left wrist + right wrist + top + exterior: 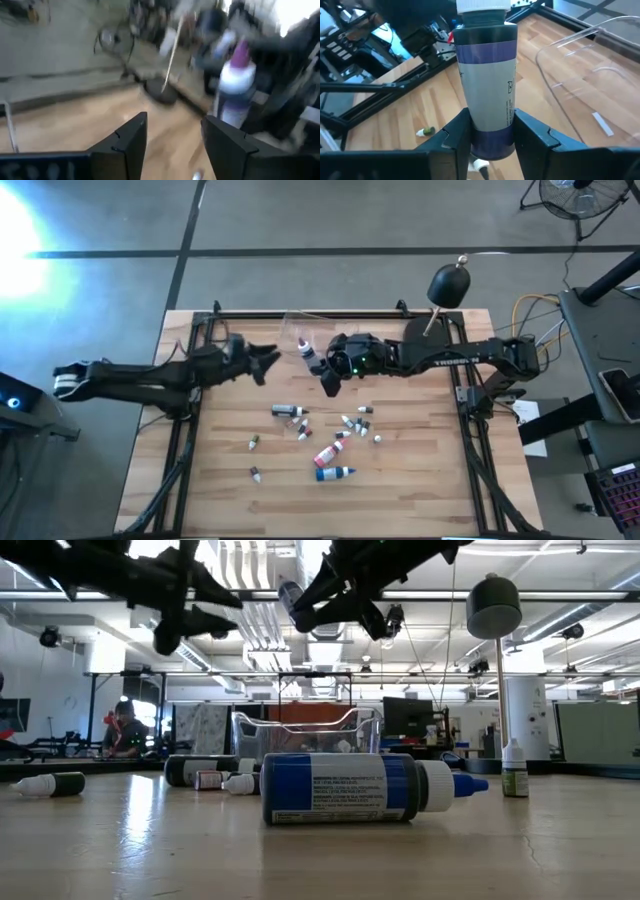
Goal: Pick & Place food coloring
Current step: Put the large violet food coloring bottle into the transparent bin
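Observation:
My right gripper [318, 363] is above the table's far middle, shut on a food coloring bottle [487, 85] with purple bands, a white label and a white cap. Several more food coloring bottles [330, 442] lie scattered on the wooden table's middle: a large blue one [340, 787] on its side, a pink one [328, 453] and a dark one [288, 411]. A small green one [514, 770] stands upright. My left gripper [268, 360] hangs open in the air to the left of the held bottle, holding nothing. My right gripper pinches the bottle's lower body, close to its base [490, 140], between its two fingers. The fingers come from the table's right, slanting a little downward. The bottle sticks out forward past the fingertips, cap end [482, 6] away from the gripper, lifted clear of the table.
A clear plastic tub [300, 330] sits at the table's far edge, just beyond the held bottle. A black ball on a pole [449, 283] stands at the far right. Black frame rails [190, 430] run along the table's left and right sides.

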{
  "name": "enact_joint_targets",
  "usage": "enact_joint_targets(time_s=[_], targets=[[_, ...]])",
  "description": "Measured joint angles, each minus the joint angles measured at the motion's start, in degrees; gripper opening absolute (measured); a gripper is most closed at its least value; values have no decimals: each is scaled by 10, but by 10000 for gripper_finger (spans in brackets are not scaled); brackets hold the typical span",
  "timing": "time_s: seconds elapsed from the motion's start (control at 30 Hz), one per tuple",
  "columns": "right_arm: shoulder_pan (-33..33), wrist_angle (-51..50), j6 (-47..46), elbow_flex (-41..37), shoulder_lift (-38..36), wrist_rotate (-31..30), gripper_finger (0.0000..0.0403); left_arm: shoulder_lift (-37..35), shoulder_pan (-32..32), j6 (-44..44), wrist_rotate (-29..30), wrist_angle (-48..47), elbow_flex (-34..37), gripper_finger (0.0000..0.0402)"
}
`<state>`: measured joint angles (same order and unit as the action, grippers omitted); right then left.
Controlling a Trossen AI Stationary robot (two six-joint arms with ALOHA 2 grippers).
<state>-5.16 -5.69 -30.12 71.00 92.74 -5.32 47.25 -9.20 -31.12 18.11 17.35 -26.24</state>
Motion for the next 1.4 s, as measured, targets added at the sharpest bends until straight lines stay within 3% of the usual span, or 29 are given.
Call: enact_joint_targets(time_s=[0.13,0.37,0.6,1.03,1.4], targets=[[10,-1,0,2,0,-1,123,47,-32,4,-82,53,-16,163],[17,1,1,2,-6,-22,121,67,-48,0,-150,145,-19,163],[17,7,-1,2,-6,-23,126,102,-49,-15,-164,222,-18,163],[17,6,-8,1,-6,-28,127,182,-49,13,-214,227,-86,163],[17,4,-10,1,-6,-28,127,194,-49,1,-228,226,-83,144]])
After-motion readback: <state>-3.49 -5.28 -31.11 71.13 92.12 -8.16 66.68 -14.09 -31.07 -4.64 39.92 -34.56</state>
